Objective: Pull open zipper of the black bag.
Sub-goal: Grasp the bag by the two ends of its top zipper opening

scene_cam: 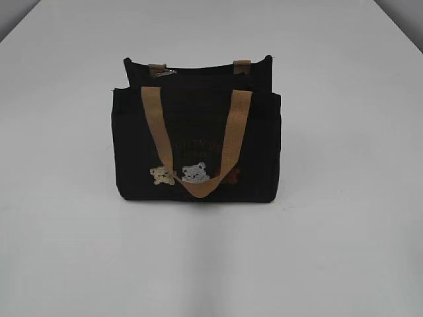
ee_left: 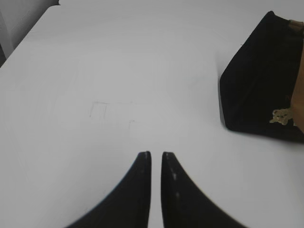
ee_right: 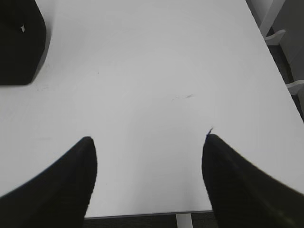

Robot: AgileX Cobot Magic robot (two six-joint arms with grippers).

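both grippers clear of the bag, zipper not yet touched

my left gripper point(ee_left: 156, 156) has its fingers nearly pressed together, holding nothing; the black bag point(ee_left: 263, 80) stands ahead and to its right. my right gripper point(ee_right: 149, 142) is spread wide and empty, the bag ahead to its left. i'd worry the small silvery pull point(scene_cam: 166, 72) gets missed for the tan webbing tab point(scene_cam: 157, 66) just beside it, or the unbraced bag slides or tips. only the exterior view shows the zipper point(scene_cam: 198, 76); neither wrist view does
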